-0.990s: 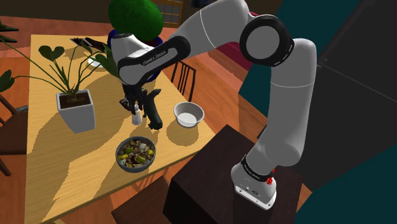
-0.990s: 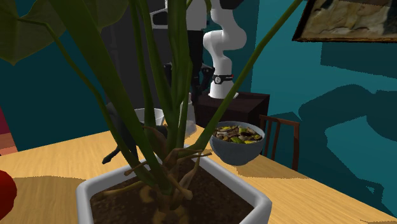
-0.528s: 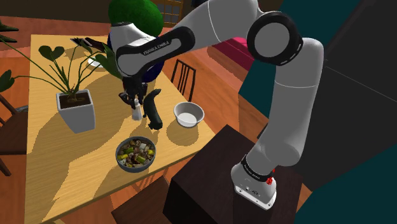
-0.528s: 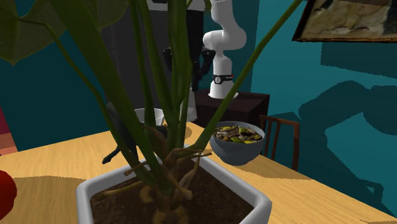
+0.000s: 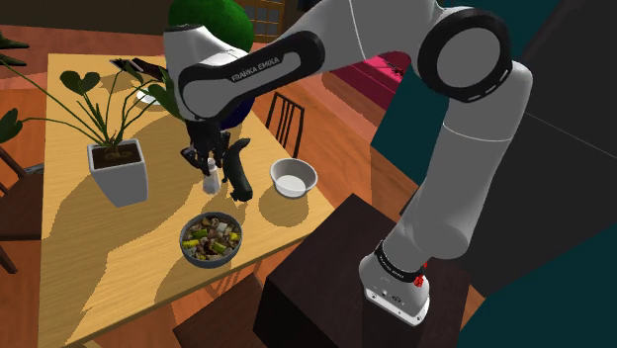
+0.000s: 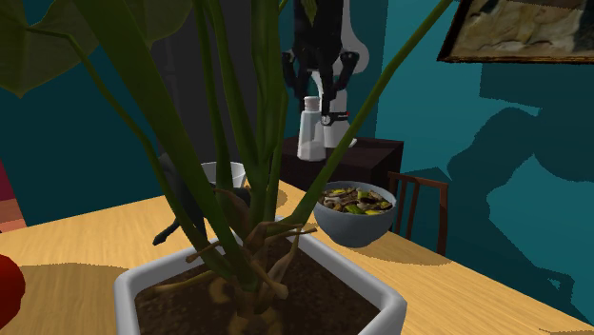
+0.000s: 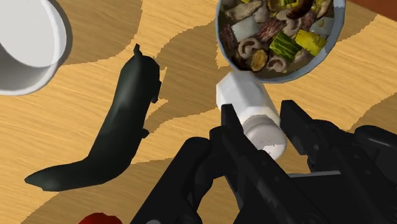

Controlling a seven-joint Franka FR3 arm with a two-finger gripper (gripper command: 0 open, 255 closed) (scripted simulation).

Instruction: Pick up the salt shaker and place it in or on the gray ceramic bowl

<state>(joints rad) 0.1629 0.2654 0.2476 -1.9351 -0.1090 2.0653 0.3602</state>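
My gripper (image 5: 209,166) is shut on a white salt shaker (image 5: 211,181), clasped near its cap. The shaker (image 6: 308,131) hangs upright well above the wooden table, under the black fingers (image 6: 290,68). Seen from the wrist, the shaker (image 7: 249,105) sits between the fingers of my gripper (image 7: 262,124), its base close to the rim of the gray bowl (image 7: 218,33). That gray bowl (image 5: 183,240) holds mixed food and stands near the table's front edge. Its gray wall (image 6: 352,228) faces the second exterior camera.
An empty white bowl (image 5: 294,178) stands toward the shoulder view's right, and a black curved object (image 5: 237,170) lies beside the shaker. A white potted plant (image 5: 119,173) stands to the left; its leaves (image 6: 228,143) block much of the second exterior view. A chair (image 5: 287,119) stands behind the table.
The arm has risen and lifted the shaker off the table; in the second exterior view the gripper and shaker have come out from behind the plant stems.
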